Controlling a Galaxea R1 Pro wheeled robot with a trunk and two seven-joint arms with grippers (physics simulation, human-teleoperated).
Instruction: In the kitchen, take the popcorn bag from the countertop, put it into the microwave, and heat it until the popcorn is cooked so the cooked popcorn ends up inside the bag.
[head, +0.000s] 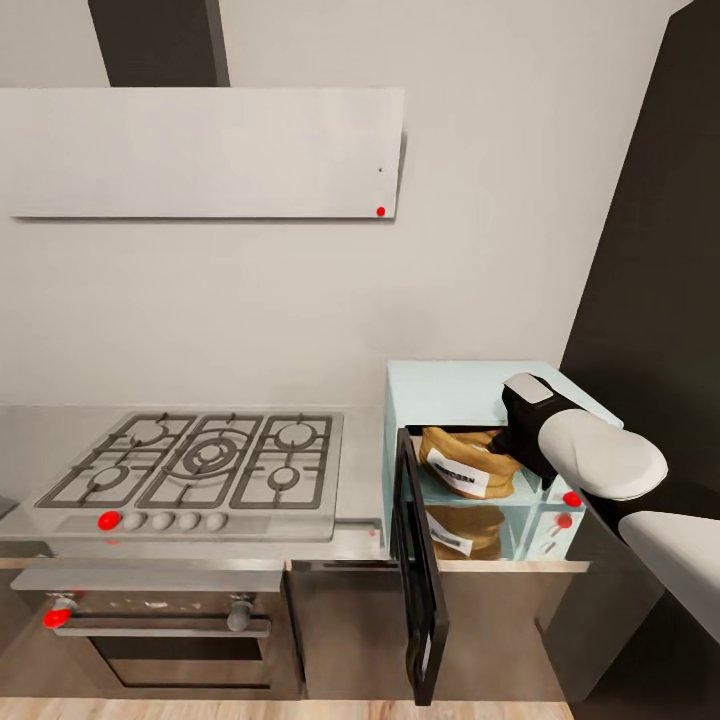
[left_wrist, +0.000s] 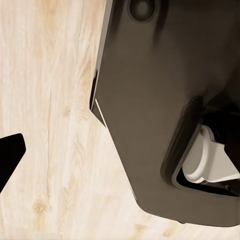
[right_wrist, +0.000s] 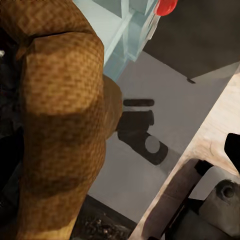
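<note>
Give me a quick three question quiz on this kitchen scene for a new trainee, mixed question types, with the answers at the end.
1. True or false: the microwave has its door swung open.
2. Multiple choice: where does the popcorn bag sit? A) on the gas hob B) inside the microwave C) on the wooden floor
3. Fill in: the right arm reaches toward the microwave's ____ side, where the red dots are.

Key
1. True; the door hangs out over the cabinet front.
2. B; the bag, white label facing out, shows through the opening.
3. Control, or knob, side. The right wrist view shows the brown bag up close, but not whether the gripper is closed on it.
</note>
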